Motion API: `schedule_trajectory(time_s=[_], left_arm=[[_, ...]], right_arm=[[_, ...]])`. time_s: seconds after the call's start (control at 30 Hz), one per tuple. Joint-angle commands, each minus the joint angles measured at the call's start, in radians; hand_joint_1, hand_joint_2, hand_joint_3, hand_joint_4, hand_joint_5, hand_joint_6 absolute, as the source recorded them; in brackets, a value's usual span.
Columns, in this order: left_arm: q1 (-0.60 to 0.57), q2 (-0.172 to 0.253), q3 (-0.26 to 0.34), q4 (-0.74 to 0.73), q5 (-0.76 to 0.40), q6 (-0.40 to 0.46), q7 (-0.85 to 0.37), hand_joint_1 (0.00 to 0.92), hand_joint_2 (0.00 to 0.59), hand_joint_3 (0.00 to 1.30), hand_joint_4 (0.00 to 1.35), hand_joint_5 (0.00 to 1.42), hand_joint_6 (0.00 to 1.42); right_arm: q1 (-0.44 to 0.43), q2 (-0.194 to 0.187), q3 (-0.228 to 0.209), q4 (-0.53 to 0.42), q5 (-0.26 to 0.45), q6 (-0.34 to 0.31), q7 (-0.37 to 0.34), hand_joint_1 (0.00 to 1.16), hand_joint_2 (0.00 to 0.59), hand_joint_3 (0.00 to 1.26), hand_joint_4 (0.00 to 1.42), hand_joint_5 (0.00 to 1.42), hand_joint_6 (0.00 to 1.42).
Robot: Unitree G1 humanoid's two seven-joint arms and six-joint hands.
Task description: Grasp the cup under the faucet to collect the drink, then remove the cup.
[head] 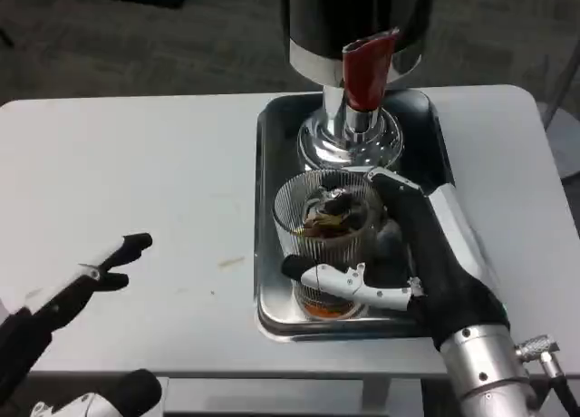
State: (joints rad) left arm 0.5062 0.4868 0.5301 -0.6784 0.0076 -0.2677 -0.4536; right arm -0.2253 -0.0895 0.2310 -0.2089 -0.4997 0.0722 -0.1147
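Note:
A ribbed clear glass cup (324, 227) holding brown drink is held above the steel tray (268, 163), a little in front of the dispenser's red-handled faucet (366, 68). My right hand (399, 263) wraps around the cup, one finger across its front and others behind its right side. My left hand (77, 290) hovers over the table at the lower left, fingers apart, holding nothing.
The black and chrome drink dispenser (349, 36) rises at the back of the tray. The tray's raised rim runs below the cup. White table (136, 172) surface stretches to the left, with a small stain near the tray.

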Motion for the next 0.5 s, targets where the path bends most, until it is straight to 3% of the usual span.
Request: schedule_trajectory(time_s=[0.03, 0.27, 0.5], left_arm=[[0.016, -0.001, 0.002, 0.001, -0.005, -0.012, -0.007, 0.000, 0.058, 0.10, 0.05, 0.16, 0.12], [0.003, 0.005, -0.005, 0.002, -0.003, -0.009, -0.009, 0.000, 0.058, 0.10, 0.05, 0.16, 0.12], [-0.020, 0.017, -0.012, 0.002, -0.004, -0.004, -0.011, 0.000, 0.058, 0.10, 0.05, 0.16, 0.12]], right_arm=[[0.061, 0.005, -0.009, -0.002, -0.012, -0.012, -0.036, 0.86, 0.210, 0.63, 0.84, 1.01, 1.22], [0.106, 0.020, -0.036, -0.021, 0.004, -0.067, -0.095, 0.86, 0.207, 0.73, 0.94, 1.13, 1.32], [0.158, 0.016, -0.084, -0.092, 0.028, -0.093, -0.109, 0.87, 0.159, 0.80, 1.01, 1.22, 1.40]])
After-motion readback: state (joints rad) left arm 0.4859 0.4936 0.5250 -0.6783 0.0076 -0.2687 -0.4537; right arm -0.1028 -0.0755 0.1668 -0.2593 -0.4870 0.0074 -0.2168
